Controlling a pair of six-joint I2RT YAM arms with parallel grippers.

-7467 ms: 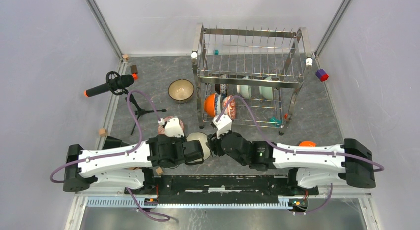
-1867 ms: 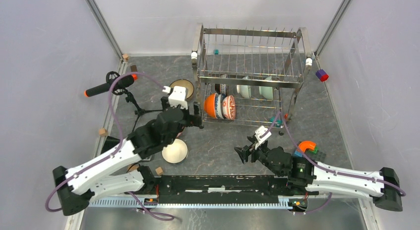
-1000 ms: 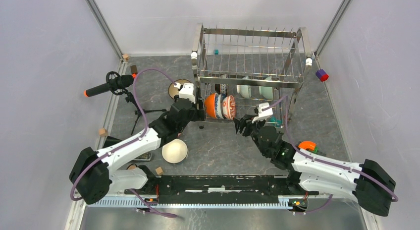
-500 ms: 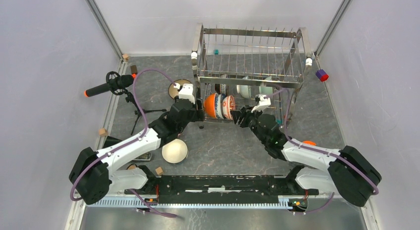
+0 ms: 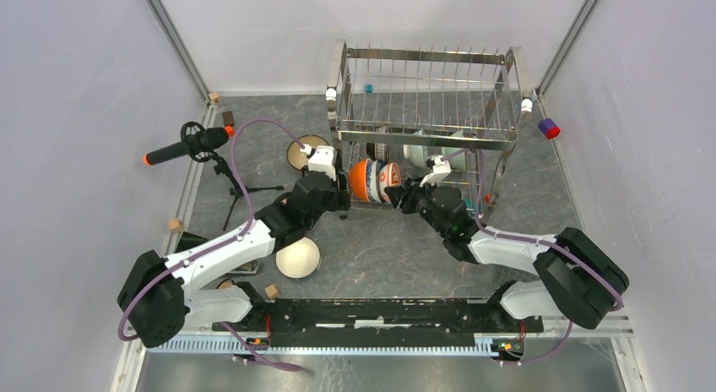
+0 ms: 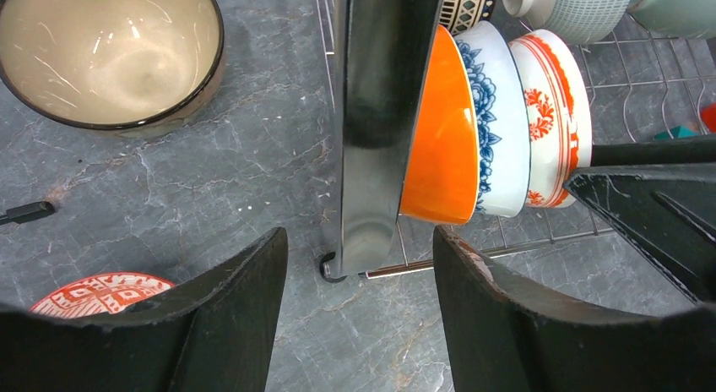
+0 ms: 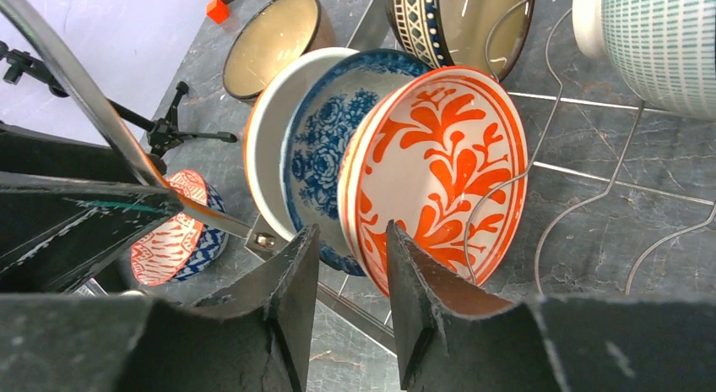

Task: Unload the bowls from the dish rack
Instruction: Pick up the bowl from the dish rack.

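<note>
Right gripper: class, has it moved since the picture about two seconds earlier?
Yes. The right gripper has moved up-left in the top view, to the dish rack, now straddling its red-patterned bowl.

The two-tier chrome wire dish rack [image 5: 426,137] stands at the far middle of the grey stone-look table [image 5: 380,248]. In its lower tier, at the left end, three bowls stand on edge side by side: the orange ceramic bowl [image 6: 443,147] leftmost, the blue-and-white flowered bowl [image 6: 498,113] next, the red-and-white patterned bowl [image 6: 553,113] rightmost. Behind them stands a dark patterned bowl [image 7: 456,20], and right of that a white ribbed bowl [image 7: 659,46]. Left of the rack, on the table, sits the tan bowl with a dark rim [image 6: 110,54]. Nearer to me lie a red patterned bowl [image 6: 97,292] and a plain white bowl [image 5: 298,257]. My left gripper [image 6: 359,248] is at the rack's left front leg, and my right gripper [image 7: 350,240] is at the red-and-white bowl's lower rim.
</note>
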